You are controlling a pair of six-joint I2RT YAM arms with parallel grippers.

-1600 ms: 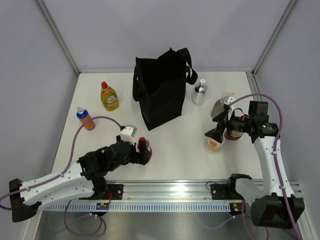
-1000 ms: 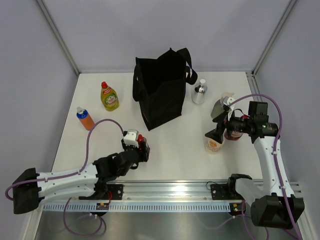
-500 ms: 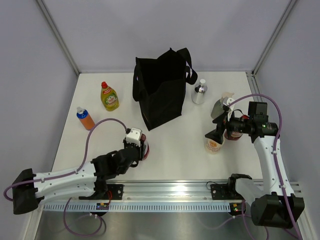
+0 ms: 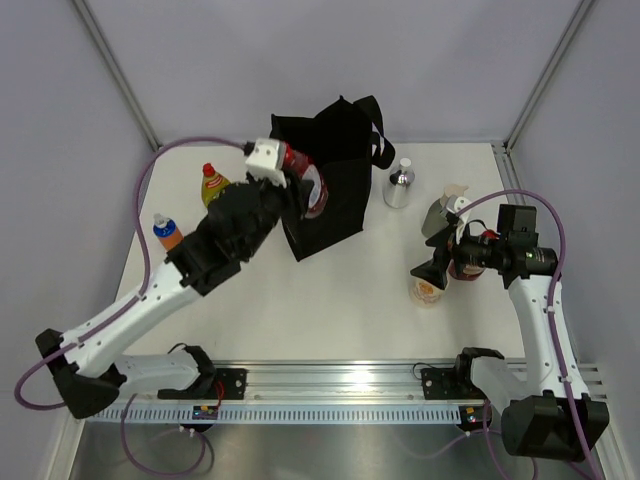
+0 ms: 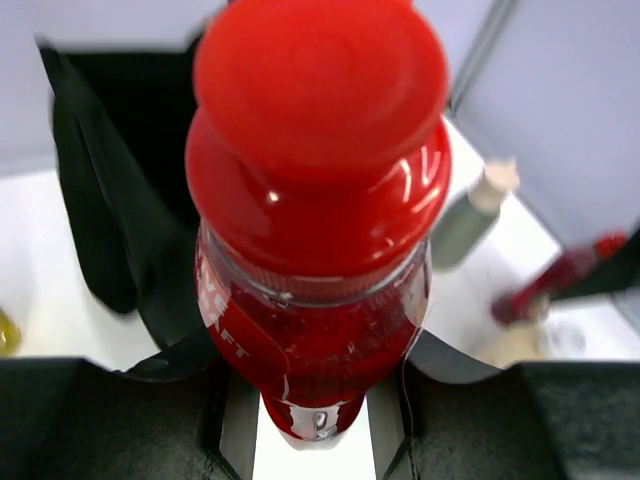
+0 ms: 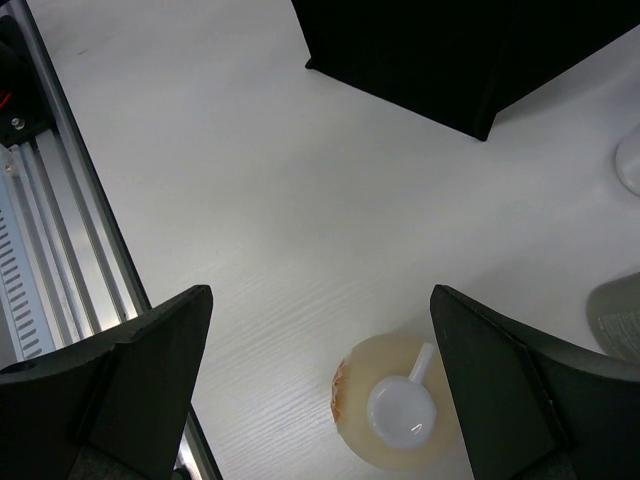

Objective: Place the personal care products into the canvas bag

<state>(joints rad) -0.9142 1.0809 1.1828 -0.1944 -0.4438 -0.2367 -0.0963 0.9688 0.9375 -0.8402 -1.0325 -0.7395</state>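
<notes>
Left end effector (image 4: 292, 180) pinches dark red bottle (image 5: 315, 300), glossy red domed cap, by black canvas bag (image 4: 340, 205) top. Right end effector (image 6: 320, 325) spread above cream pump bottle (image 6: 395, 415).

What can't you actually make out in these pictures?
- Top view: the bag's inside is just black, and partly behind the held red bottle.
- Top view: a second red bottle sits mostly under the right arm.
- Left wrist view: everything behind the red bottle is blurred.
- Right wrist view: a grey bottle is cut off by the right edge.
</notes>
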